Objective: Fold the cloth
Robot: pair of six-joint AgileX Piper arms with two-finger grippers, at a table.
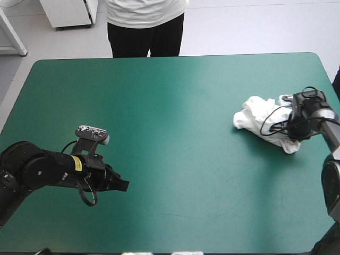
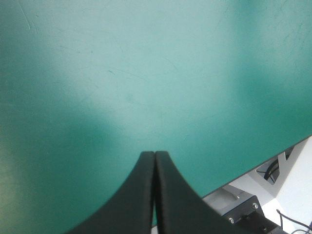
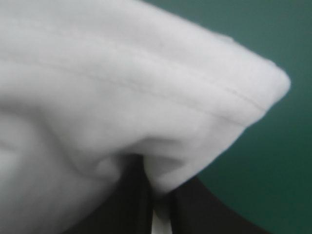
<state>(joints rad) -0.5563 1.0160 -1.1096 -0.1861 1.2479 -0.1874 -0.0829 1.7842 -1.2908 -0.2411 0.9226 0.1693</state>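
White T-shirt (image 1: 261, 118) lies crumpled at the high view's right on the teal-green cover (image 1: 175, 117). Your right gripper (image 3: 157, 195) pinches a fold of it; your left gripper (image 2: 154, 156), lower left, is closed and empty. You're likely at the first grab, so spreading it flat comes next.

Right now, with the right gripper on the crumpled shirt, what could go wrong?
One: the right gripper is shut on a bunched fold of the T-shirt, so a lift would probably drag up the whole heap. Two: the heap lies near the table's right edge and might slip off. Three: the left gripper is shut, far away, and cannot help spread it.
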